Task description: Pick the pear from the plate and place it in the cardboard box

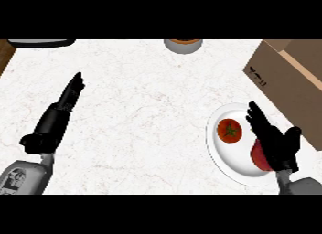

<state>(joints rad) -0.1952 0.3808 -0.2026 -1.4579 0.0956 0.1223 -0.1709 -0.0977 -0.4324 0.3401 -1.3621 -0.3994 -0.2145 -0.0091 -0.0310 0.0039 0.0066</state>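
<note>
Lower right: right hand [278, 144], fingers straight and released, lies over the plate [224, 157], half hiding a red fruit, presumably the pear [257, 157]. A tomato [229, 130] sits just beside it. Left: left hand [56, 116], fingers straight, resting. Upper right: box [292, 82]. Fingers should close round the pear alone, clear of the tomato.

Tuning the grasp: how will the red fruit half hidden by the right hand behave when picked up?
The red fruit looks rounded and smooth, so it is probably rigid but apt to roll on the plate. The tomato lies close, so a nudge may bump it. The right hand hides most of it.
</note>
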